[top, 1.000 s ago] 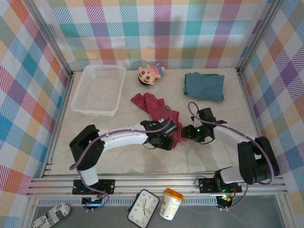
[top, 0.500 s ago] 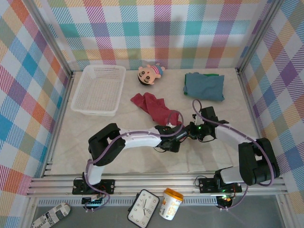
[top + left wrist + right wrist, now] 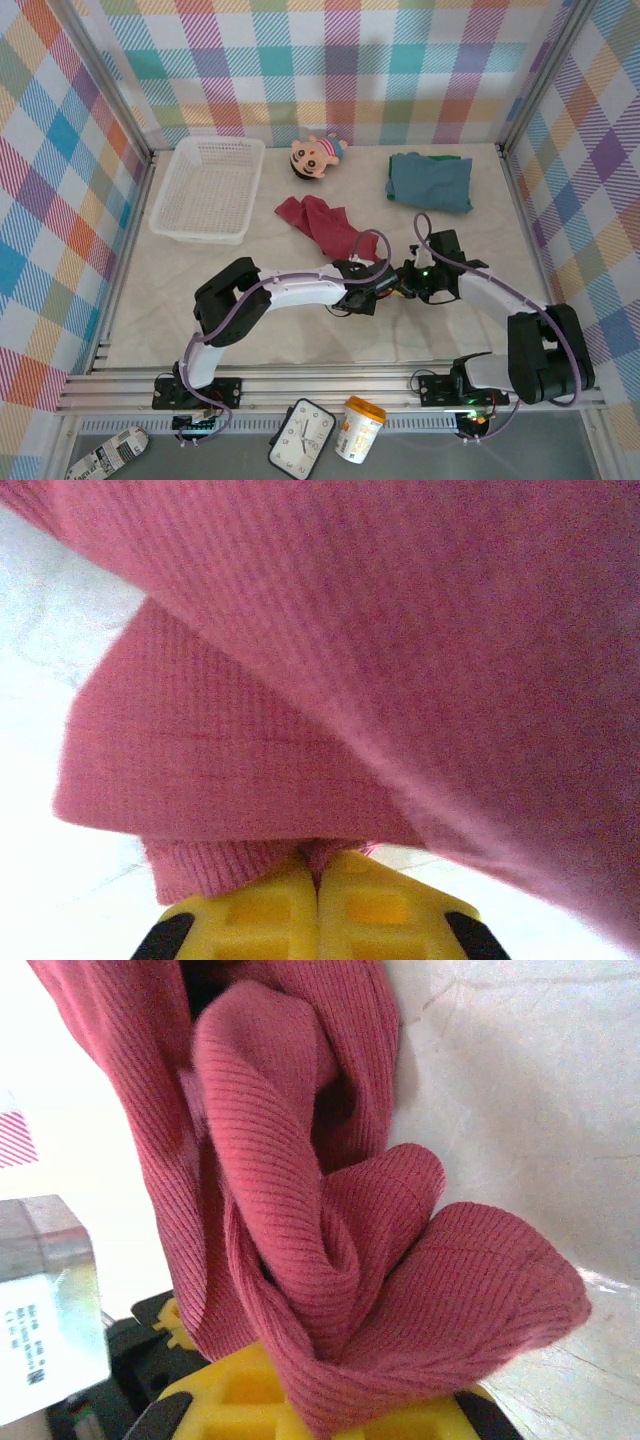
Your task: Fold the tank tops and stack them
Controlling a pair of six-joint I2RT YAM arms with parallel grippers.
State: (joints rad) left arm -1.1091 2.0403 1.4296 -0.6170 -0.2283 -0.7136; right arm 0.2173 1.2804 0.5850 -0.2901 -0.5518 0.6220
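Observation:
The dark red tank top (image 3: 322, 222) lies crumpled mid-table, stretching from near the doll down to both grippers. My left gripper (image 3: 372, 287) is shut on its near edge; the left wrist view has the ribbed red cloth (image 3: 300, 680) pinched between the closed yellow fingers (image 3: 260, 910). My right gripper (image 3: 398, 284) meets it from the right and is shut on a bunched fold of the same red top (image 3: 330, 1230). The blue-grey tank top (image 3: 430, 182) lies folded at the back right, with a strip of the green tank top (image 3: 447, 158) peeking out beneath it.
A white mesh basket (image 3: 209, 188) stands at the back left. A big-headed doll (image 3: 316, 155) lies by the back wall. Checked walls close in three sides. A clock (image 3: 301, 438) and a jar (image 3: 358, 428) sit below the table's near edge.
Both grippers have closed on the red top's near end. The left arm swung right toward the right gripper, and the cloth's near part got drawn into a narrower bunch.

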